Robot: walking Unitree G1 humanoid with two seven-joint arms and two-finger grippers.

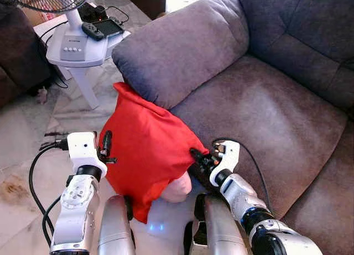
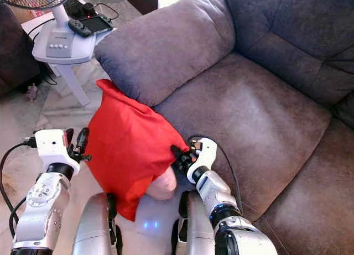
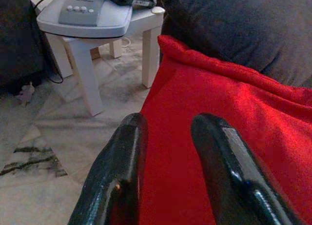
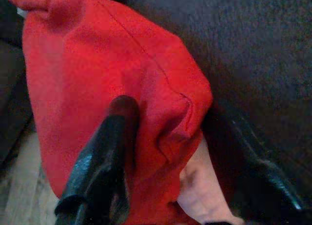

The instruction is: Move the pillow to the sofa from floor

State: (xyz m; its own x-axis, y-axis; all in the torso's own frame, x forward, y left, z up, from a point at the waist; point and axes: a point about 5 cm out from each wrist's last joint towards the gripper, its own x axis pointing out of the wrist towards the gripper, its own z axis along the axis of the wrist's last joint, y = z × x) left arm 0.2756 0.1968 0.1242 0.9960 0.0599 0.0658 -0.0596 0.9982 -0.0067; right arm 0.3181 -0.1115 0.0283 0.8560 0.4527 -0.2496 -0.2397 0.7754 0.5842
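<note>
Against the front edge of the grey fabric sofa, you had the red cloth pillow squeezed between both grippers, left gripper and right gripper, jaws parted; next you needed to lift it onto the seat.

The sofa seat lies bare and open to the robot's right, offering free room above it. The padded armrest rises between seat and floor, and the red pillow leans against its front face, closing that gap. The left gripper, fingers parted, presses the pillow's left side; the right gripper spans its right corner, one finger apparently against the sofa front. To the left, bare floor stays passable up to the white side table carrying a fan base.
</note>
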